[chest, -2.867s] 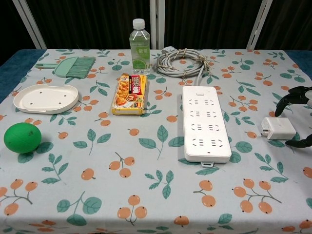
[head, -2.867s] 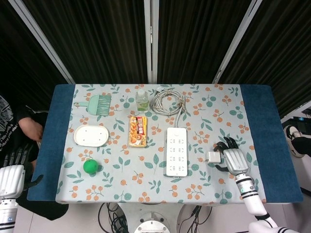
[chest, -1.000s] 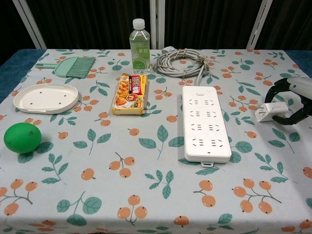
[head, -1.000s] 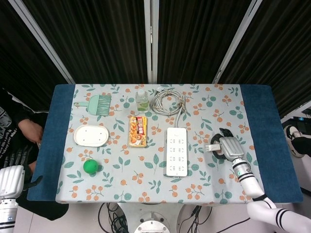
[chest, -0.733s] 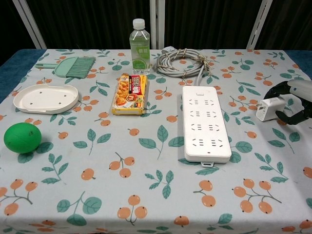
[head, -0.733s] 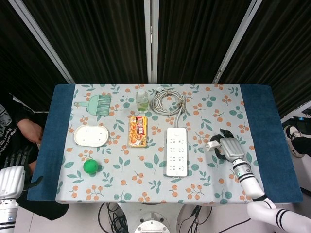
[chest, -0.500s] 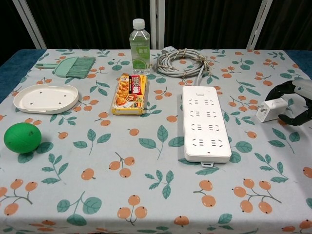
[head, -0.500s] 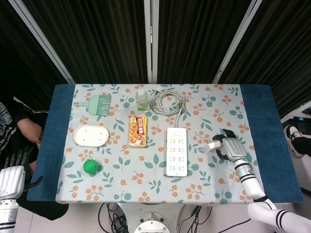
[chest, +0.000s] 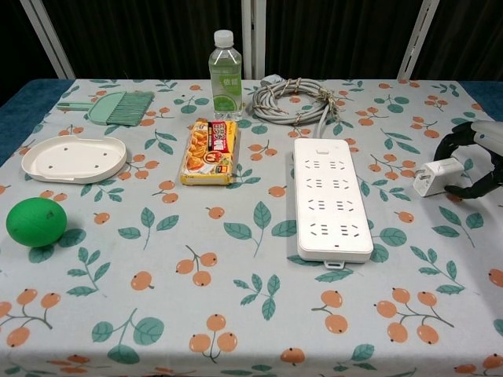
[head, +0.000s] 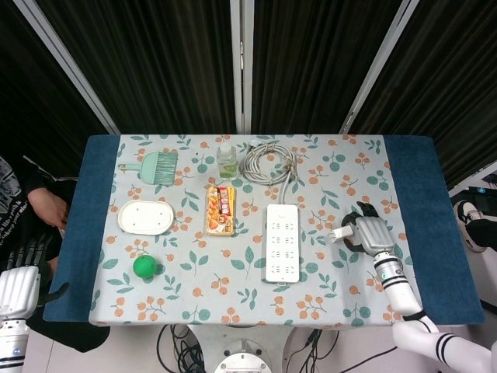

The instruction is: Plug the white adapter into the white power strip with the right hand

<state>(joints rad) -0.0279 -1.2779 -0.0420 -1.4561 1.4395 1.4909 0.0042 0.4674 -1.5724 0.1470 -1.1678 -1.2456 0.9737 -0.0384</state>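
Note:
The white power strip [head: 283,242] [chest: 331,197] lies flat in the middle of the table, its grey cable coiled behind it. To its right my right hand [head: 372,234] [chest: 479,161] holds the white adapter [head: 341,233] [chest: 437,176] in its dark fingers, resting on the cloth and tilted, prongs toward the strip. A clear gap separates the adapter from the strip's right edge. My left hand [head: 17,289] hangs off the table's front left corner, away from everything; how its fingers lie is not clear.
A snack packet [chest: 210,151], a water bottle [chest: 225,65] and the coiled cable [chest: 295,100] lie left of and behind the strip. A white tray [chest: 74,158], a green ball [chest: 35,221] and a green brush [chest: 118,107] are far left. A person [head: 23,203] sits at the table's left side.
My right hand closed on the adapter, moved it along the cloth and turned it. Over the last second it has only shifted slightly beside the strip.

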